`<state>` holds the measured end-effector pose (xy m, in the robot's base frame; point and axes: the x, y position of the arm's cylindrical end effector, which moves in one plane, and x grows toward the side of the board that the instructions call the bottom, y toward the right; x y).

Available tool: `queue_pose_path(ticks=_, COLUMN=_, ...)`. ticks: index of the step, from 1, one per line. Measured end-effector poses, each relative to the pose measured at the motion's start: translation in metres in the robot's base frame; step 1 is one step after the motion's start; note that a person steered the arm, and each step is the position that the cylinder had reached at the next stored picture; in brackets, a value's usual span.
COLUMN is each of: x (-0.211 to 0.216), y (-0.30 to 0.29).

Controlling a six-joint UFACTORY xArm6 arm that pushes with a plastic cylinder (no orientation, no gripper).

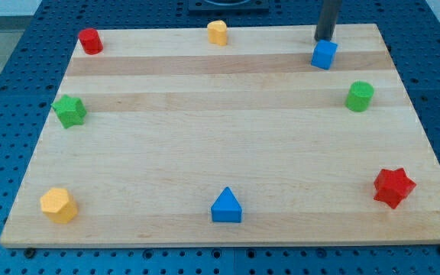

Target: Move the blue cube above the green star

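The blue triangular block (226, 206) lies nearest the camera, at the bottom edge of the wooden board (228, 145), well apart from my tip and toward the view's bottom-left of it. My tip (325, 39) is a bare rod end with nothing to spread, press together or pinch; it stands at the board's top edge on the view's right.

The blue cube (324, 54) sits just below my tip, toward the view's bottom; contact cannot be made out. The green star (69, 111) lies far off to the view's left of my tip and somewhat lower, close to the board's left edge.

Outward from the cube: 1 green cylinder (360, 96) is near, below and to the right of my tip. 1 yellow block (218, 33) lies to my tip's left along the top edge, and 1 red cylinder (90, 40) farther left, in the top corner. The red star (393, 187) sits well below my tip on the right, and a second yellow block (58, 205) is farthest, at the bottom-left corner.
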<state>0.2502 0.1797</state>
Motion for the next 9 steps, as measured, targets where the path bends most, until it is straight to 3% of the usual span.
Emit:
queue_pose_path(ticks=1, x=0.038, y=0.007)
queue_pose_path(ticks=2, x=0.042, y=0.018)
queue_pose_path(ticks=4, x=0.008, y=-0.007)
queue_pose_path(ticks=6, x=0.046, y=-0.035)
queue_pose_path(ticks=9, x=0.055, y=0.025)
